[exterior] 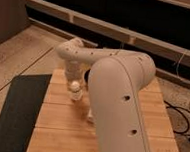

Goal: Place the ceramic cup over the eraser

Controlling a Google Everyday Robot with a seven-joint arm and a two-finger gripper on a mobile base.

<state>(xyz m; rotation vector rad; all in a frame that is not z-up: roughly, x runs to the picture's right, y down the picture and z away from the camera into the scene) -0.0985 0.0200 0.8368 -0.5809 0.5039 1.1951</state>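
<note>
Gripper (pixel 75 88) low over left half of wooden desk (pixel 54 124), nearer far edge than near edge. Fingers shut or not, any cup between them or none, lifted or resting, cannot tell. Bulky cream arm (pixel 117 107) covers desk centre. Small white object (pixel 90 114) shows at arm's left side, near gripper. Dark mat (pixel 17 114) lies along desk's left edge.

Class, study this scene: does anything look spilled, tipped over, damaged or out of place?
Nothing stands out. The tool is above the wooden table; no spill shows. The arm hides the table's middle.
</note>
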